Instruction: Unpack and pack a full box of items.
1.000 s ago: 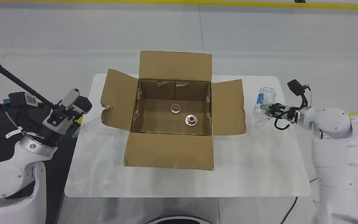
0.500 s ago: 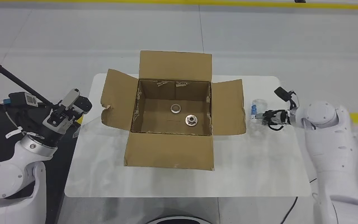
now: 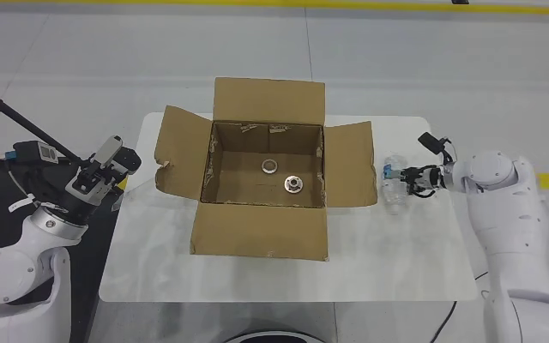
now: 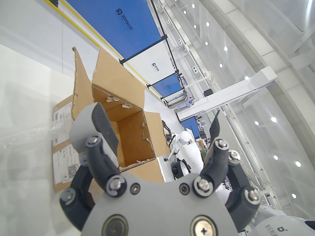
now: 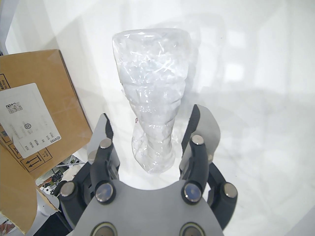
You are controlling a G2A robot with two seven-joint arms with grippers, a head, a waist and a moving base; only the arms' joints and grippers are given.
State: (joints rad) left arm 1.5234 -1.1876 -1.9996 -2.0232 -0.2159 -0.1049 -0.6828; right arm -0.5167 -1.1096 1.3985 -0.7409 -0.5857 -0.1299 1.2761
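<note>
Top view: clear plastic bottle [image 3: 394, 182] out, 3 o'clock of brown cardboard box [image 3: 257, 233], R pincer [image 3: 405, 175] open astride it; L pincer [image 4: 157, 111] open; 2 metal rings [image 3: 294, 183] left inside

Factory hall: high lamp-lit roof [image 4: 248, 35], blue panels [image 4: 110, 13]

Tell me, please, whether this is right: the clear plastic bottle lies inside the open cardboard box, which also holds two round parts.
Not quite: the top view shows the clear plastic bottle lying on the table outside the open cardboard box, between the open jaws of the right gripper. The box does hold two round parts.
</note>
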